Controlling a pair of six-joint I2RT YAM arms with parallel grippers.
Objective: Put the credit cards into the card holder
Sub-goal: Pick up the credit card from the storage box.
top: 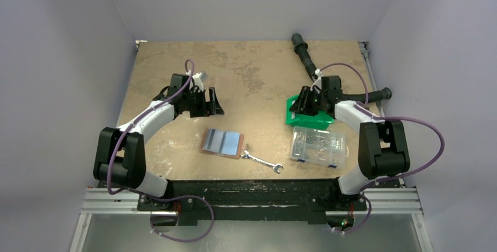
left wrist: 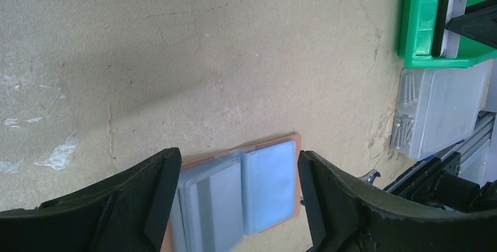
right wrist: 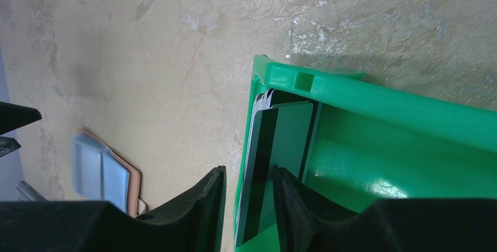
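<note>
The card holder (top: 223,142) lies open on the table, reddish-brown rim around bluish clear sleeves; it also shows in the left wrist view (left wrist: 264,181) and the right wrist view (right wrist: 102,173). The credit cards (right wrist: 287,140) stand on edge inside the green bin (right wrist: 375,99), leaning on its left wall; a dark stripe shows on one. My right gripper (right wrist: 249,173) is narrowly open, one finger outside the bin wall, the other inside against the cards. My left gripper (left wrist: 237,164) is open and empty, above the table beyond the card holder. In the top view the right gripper (top: 299,108) hides the cards.
A clear plastic compartment box (top: 318,146) of small parts sits just in front of the green bin (top: 305,120). A wrench (top: 262,162) lies right of the card holder. Two black handles (top: 302,53) lie at the back right.
</note>
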